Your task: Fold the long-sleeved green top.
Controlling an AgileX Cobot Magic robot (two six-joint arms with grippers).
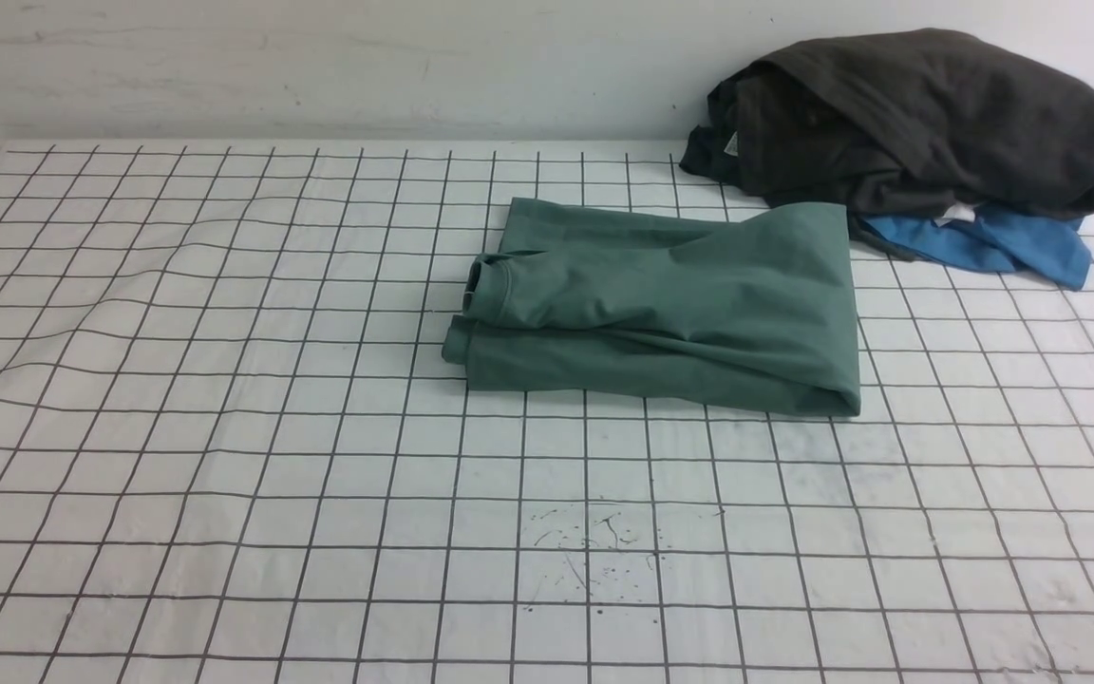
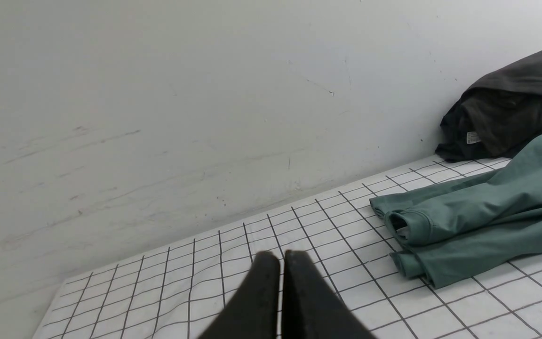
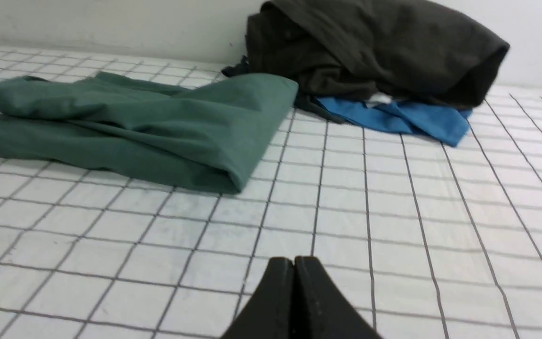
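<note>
Green top [image 1: 670,309] folded, lying centre-right of front frame on grid cloth [image 1: 224,427].
Neither arm shows in front view. Left gripper [image 2: 280,263] and right gripper [image 3: 293,266] each pressed together, empty, well apart from the top. Dark garment [image 1: 917,114] heaped upper right, partly hiding blue garment [image 1: 1003,242]; top's far corner just beside that heap.

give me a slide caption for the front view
Folded green top on gridded table, dark garment piled over blue one behind.
</note>
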